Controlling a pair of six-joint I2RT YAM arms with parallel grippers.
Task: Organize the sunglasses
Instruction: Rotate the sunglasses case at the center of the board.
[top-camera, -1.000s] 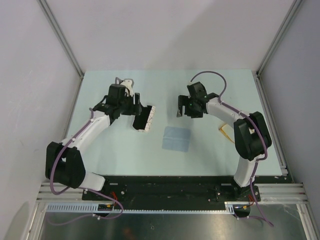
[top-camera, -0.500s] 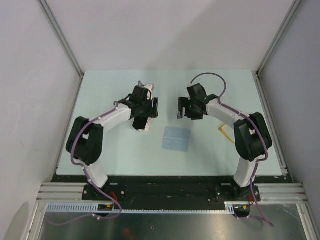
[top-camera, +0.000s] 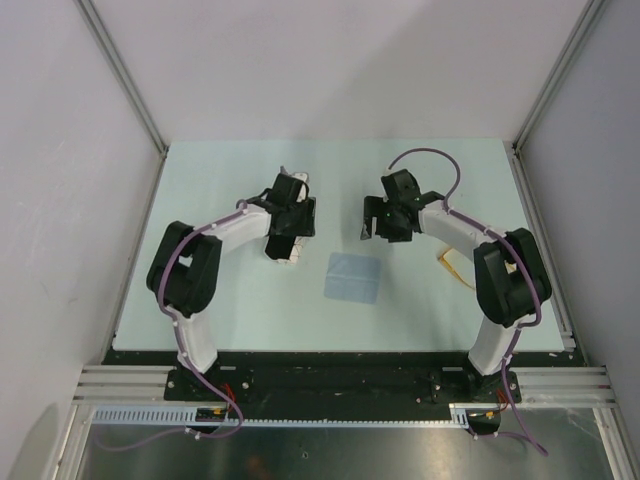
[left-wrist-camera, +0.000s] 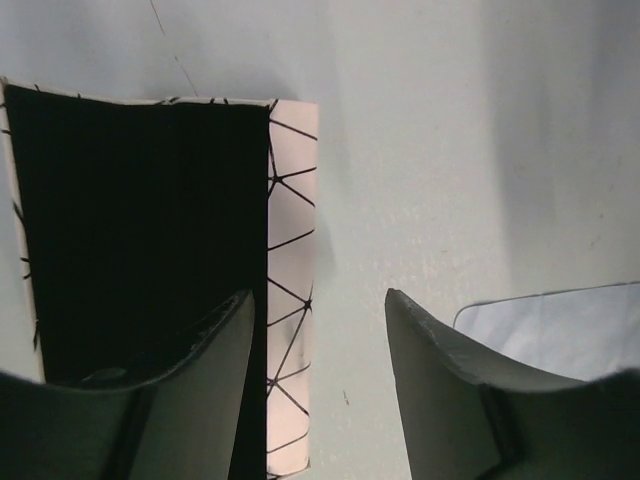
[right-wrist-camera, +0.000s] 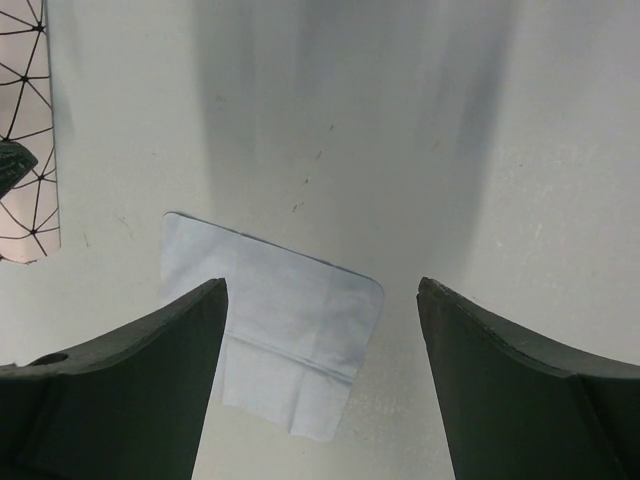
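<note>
Nearest the arm bases, the blue-grey cloth (top-camera: 352, 277) lies flat around the middle of the surface (top-camera: 260, 315). Off to its right, the sunglasses (top-camera: 449, 265) rest on the surface just beside the right arm's elbow, partly hidden by it and well apart from both claws. Farther back, the left claw (left-wrist-camera: 318, 300) hangs over the open white case (left-wrist-camera: 290, 250), moderately spread, one finger (left-wrist-camera: 180, 380) over the black lining and the patterned edge between the jaws, not pinched. The right claw (right-wrist-camera: 320, 290) hovers wide and empty just beyond the cloth.
</note>
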